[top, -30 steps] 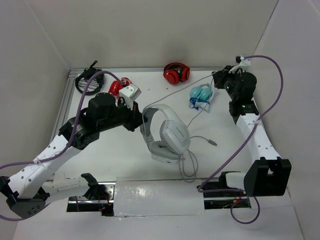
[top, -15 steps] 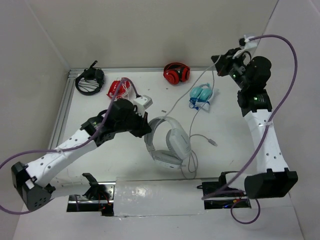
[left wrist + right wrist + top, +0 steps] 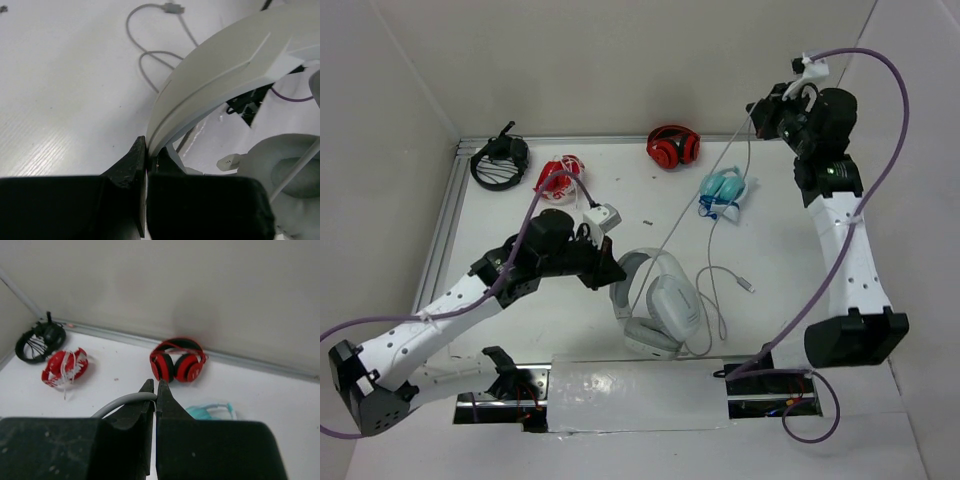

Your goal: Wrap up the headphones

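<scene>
Headphones: the big white headphones lie on the table at about 6 o'clock, close to the near edge. A second ago they were higher, so they have come down.
Left gripper: the left gripper is pinched tight on the edge of the headband, fingers together with the white band caught between them. That arm has come down since the earlier view, and the headphones came with it.
Right gripper: up at about 1 o'clock, the right gripper is clamped on the thin grey cable. It is raised well above the table now; a second ago it was a little lower over the far right corner.
Cable: it runs in a long slant from the right gripper down to the earcups. The loose loop by the near edge looks narrower than before. The plug rests on the table at about 4 o'clock.
Bystanders: the red headphones at 12 o'clock, the light-blue headphones at 2 o'clock, the black headphones at 10 o'clock and the red-and-white pair beside them have not budged.
</scene>
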{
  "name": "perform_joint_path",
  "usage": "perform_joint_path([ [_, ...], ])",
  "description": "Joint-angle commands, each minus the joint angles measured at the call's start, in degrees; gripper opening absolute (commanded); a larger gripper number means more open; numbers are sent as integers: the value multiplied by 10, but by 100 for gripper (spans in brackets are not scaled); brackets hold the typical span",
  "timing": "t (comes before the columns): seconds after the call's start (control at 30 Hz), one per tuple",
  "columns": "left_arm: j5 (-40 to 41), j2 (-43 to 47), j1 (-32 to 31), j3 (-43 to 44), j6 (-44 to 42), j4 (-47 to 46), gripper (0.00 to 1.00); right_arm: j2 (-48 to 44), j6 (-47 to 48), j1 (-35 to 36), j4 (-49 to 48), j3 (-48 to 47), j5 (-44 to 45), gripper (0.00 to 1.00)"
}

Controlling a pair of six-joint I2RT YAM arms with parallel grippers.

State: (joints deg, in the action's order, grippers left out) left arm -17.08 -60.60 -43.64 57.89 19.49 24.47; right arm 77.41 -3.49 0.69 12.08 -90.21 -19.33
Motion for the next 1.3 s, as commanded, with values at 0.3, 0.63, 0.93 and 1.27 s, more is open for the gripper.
perform_joint_path([
  [0.3,-23,93,-4,15,42,-76,0,43,-62,-29,-112,181,-58,0],
  [0.63,72,20,4,156,99,-107,0,3,-159,77,-313,443,-114,0],
  [0.93,257,-72,25,289,140,-43,0,-20,-183,235,-422,577,-170,0],
  [1.27,282,-158,97,371,228,-26,0,-24,-185,362,-601,650,-228,0],
])
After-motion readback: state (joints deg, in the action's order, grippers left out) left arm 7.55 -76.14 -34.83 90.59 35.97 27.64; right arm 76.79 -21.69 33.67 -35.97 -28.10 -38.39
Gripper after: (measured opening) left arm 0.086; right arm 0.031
